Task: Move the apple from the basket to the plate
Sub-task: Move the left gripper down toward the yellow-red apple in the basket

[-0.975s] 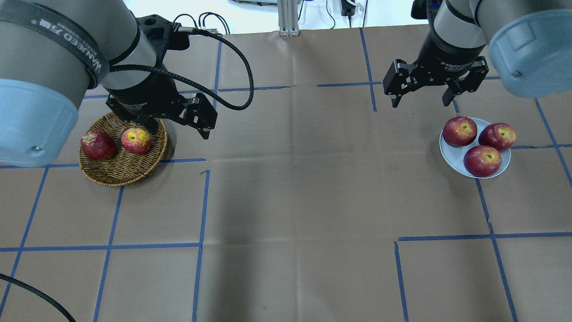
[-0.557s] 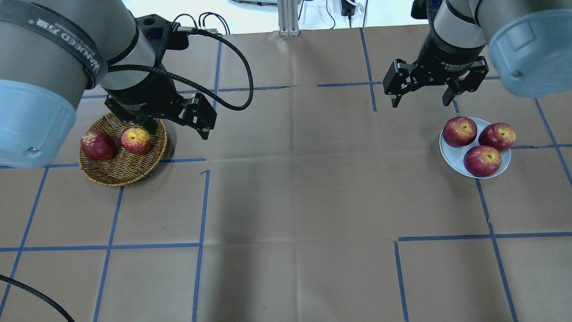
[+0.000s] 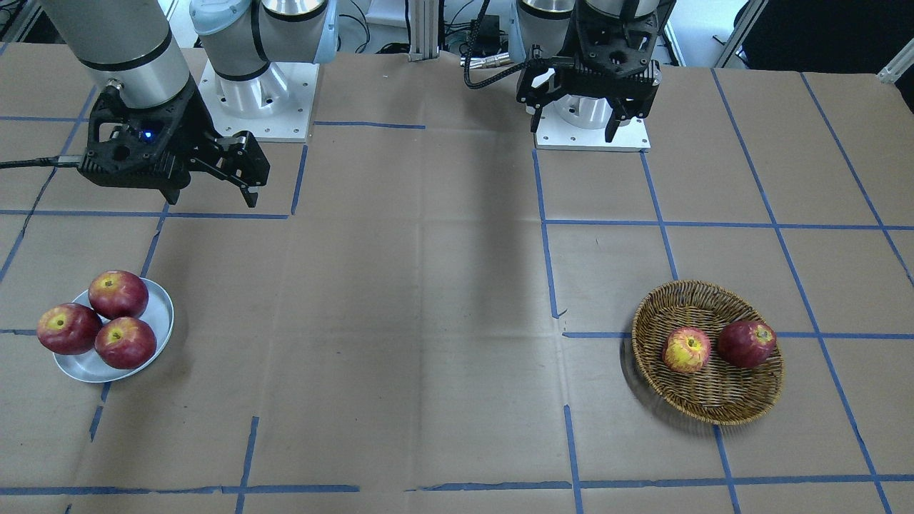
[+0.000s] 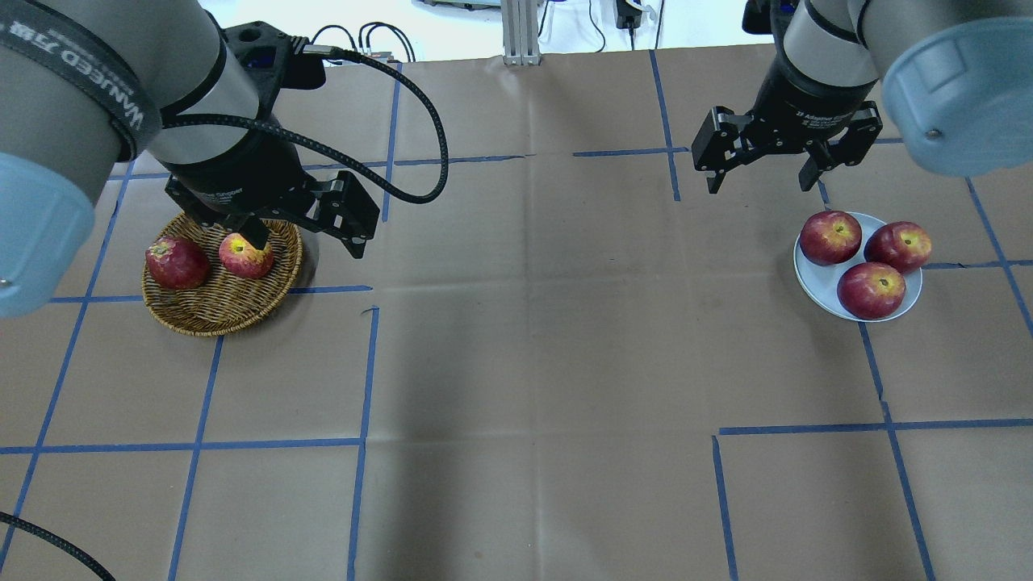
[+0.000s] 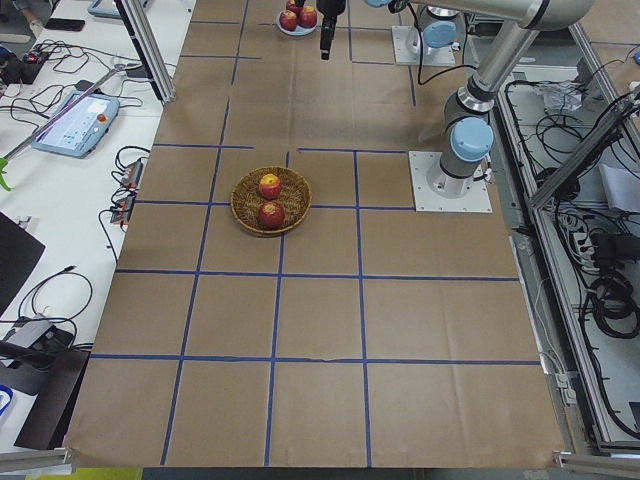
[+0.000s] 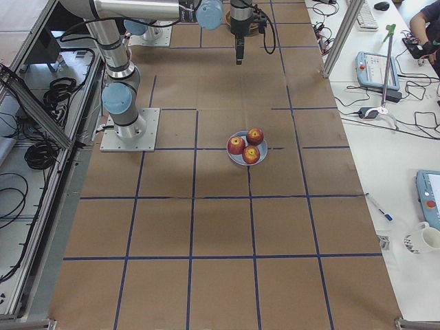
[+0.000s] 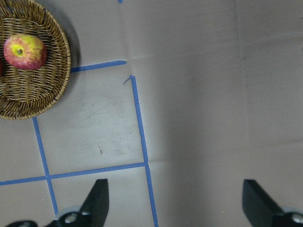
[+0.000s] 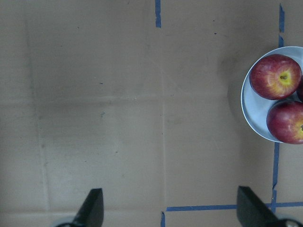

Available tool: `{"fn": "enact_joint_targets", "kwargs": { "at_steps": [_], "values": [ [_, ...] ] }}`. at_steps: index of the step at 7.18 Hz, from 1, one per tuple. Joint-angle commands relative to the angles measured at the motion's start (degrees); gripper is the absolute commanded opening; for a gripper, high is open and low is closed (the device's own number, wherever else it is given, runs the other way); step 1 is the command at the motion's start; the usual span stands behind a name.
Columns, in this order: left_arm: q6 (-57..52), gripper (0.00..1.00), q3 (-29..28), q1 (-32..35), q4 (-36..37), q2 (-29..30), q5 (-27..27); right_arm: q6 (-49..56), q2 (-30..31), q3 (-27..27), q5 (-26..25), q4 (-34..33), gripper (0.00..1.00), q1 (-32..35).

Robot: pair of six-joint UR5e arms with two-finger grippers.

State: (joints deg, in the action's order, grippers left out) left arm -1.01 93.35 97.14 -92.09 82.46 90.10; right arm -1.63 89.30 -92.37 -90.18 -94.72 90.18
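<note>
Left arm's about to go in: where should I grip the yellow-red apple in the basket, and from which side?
I'd come straight down from above: the apple sits stem-dimple up and the basket rim blocks a sideways approach. Close the left gripper across its widest middle, fingers on the sides facing toward and away from the robot, since the dark red apple crowds one flank.

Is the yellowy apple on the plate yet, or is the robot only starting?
Only starting. Done: nothing yet; the apple lies in the basket beside a dark red apple. In hand: the left gripper hangs open near the basket, holding nothing. Left: grab the apple, carry it across and set it on the plate, where three red apples leave little room. The right gripper is open too.
</note>
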Motion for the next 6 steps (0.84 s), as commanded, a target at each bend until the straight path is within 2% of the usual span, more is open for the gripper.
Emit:
{"fn": "enact_joint_targets", "kwargs": {
  "at_steps": [1, 4, 6],
  "values": [
    [-0.05, 0.99, 1.03, -0.02, -0.98, -1.77, 0.33, -0.04, 0.0, -0.09, 0.0, -0.03, 1.0, 0.0],
    [0.04, 0.99, 0.79, -0.63, -1.25, -2.84, 0.51, -0.04, 0.0, -0.09, 0.0, 0.06, 1.0, 0.0],
    [-0.04, 0.99, 1.38, -8.32, -1.25, -1.96, -0.02, -0.04, 0.0, 0.0, 0.0, 0.06, 1.0, 0.0]
  ]
}}
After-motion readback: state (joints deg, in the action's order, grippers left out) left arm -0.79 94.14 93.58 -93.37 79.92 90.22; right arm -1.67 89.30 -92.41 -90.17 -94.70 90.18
